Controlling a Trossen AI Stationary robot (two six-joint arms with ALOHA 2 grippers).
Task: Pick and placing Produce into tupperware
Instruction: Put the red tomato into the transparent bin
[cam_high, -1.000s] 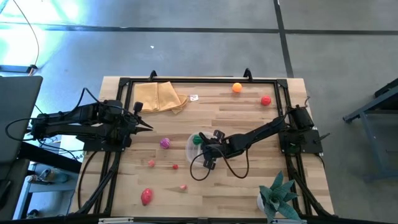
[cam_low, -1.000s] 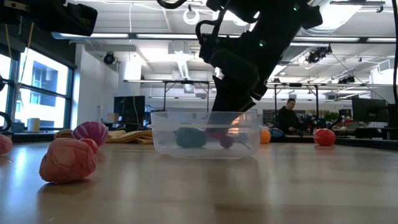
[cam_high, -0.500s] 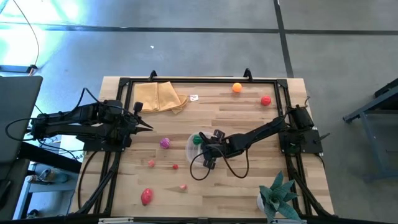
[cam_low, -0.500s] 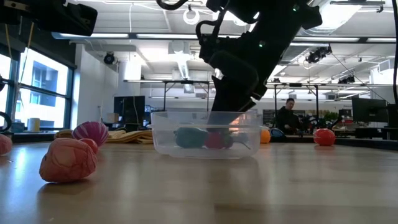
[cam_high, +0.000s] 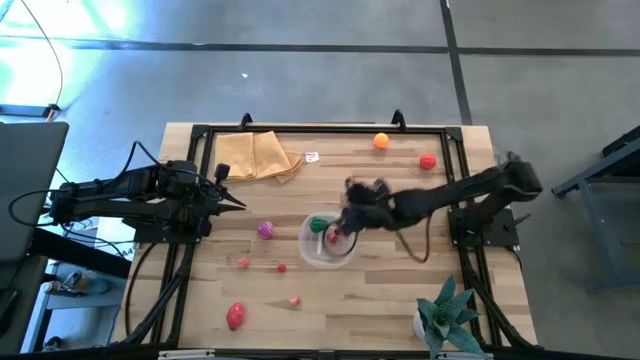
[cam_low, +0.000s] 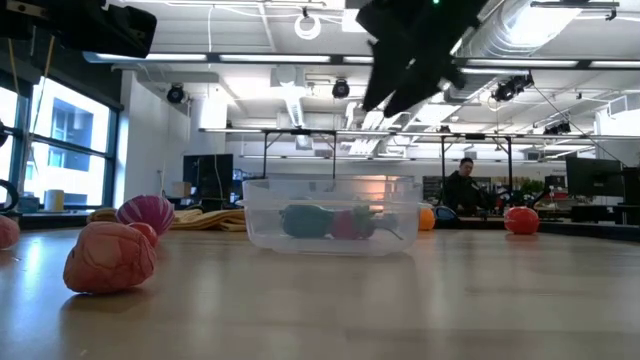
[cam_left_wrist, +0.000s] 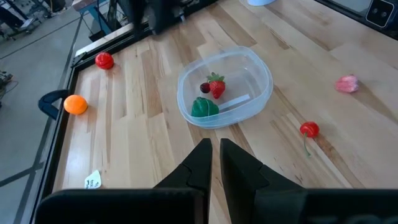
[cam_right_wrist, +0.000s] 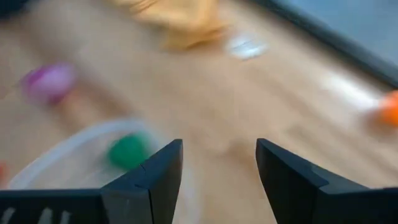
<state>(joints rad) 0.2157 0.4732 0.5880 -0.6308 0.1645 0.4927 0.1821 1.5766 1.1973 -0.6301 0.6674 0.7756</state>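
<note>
The tupperware (cam_high: 327, 242) sits mid-table holding a green piece (cam_left_wrist: 204, 107), a strawberry (cam_left_wrist: 216, 85) and a small dark fruit; most produce is still outside. The right gripper (cam_right_wrist: 217, 163) hangs empty above the tub's far right rim, jaws apart. The left gripper (cam_left_wrist: 215, 163) waits at the left, closed.

Tan cloth (cam_high: 257, 156), potted plant (cam_high: 445, 312) — perhaps a tag (cam_high: 312, 157).
</note>
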